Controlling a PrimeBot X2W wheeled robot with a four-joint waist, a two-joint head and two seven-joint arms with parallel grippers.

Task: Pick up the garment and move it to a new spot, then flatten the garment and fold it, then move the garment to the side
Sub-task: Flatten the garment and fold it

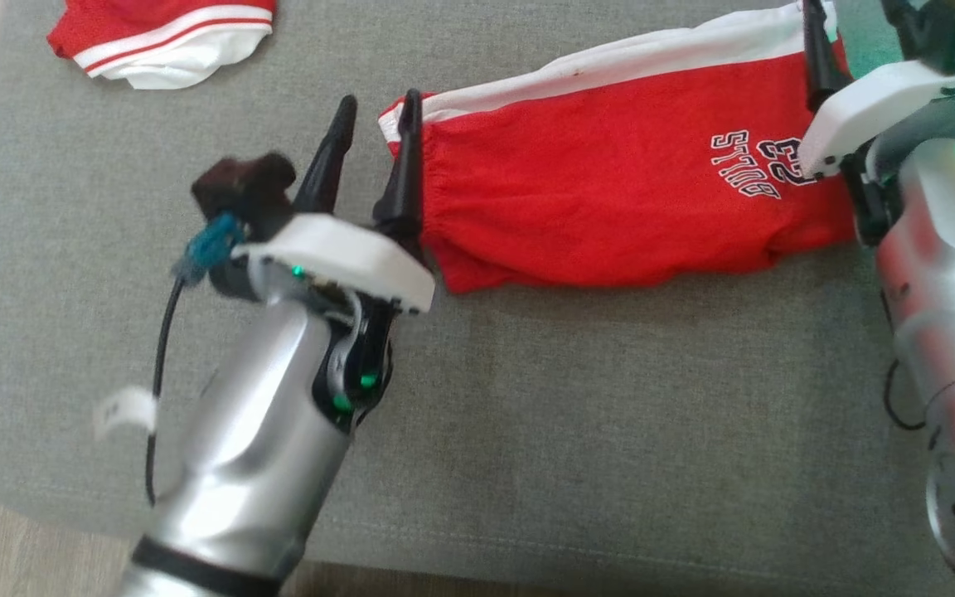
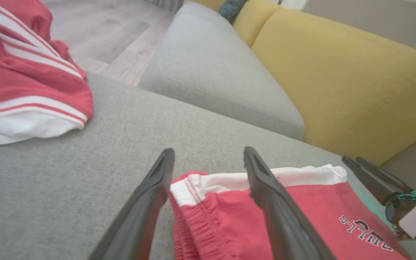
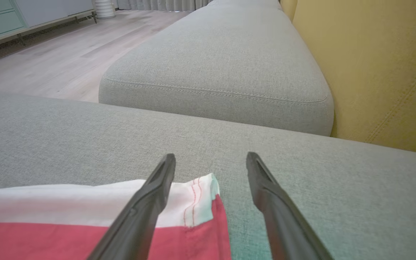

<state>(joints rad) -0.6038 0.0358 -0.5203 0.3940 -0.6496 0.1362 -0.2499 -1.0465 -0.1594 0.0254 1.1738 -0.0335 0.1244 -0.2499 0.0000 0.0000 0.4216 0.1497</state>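
Head view has the garment (image 1: 610, 182), red shorts with a white band (image 1: 610, 58) along the far edge, lying as one long strip across the grey cushion (image 1: 527, 414). It looks folded lengthwise already. My left gripper (image 2: 208, 151) stands wide open over the gathered waistband (image 2: 200, 216) at the strip's left end. One finger is above the cloth and the other above bare cushion beside it, so I hold nothing. My right gripper (image 3: 211, 156) is just as wide at the opposite end. Its left finger crosses the white hem corner (image 3: 197, 195), its right finger hangs over the cushion, and it too is empty. A second red garment (image 1: 162, 37) lies well apart at the far left corner of the cushion.

I judge the fabric light, thin and limp: it will sag between two holds, and its layers may slide apart if I pinch only the top one. The elastic waistband is the thickest, surest place for my left fingers. For the right, I would bite the hem corner deep enough to catch every layer, and lift both ends together so the fold keeps
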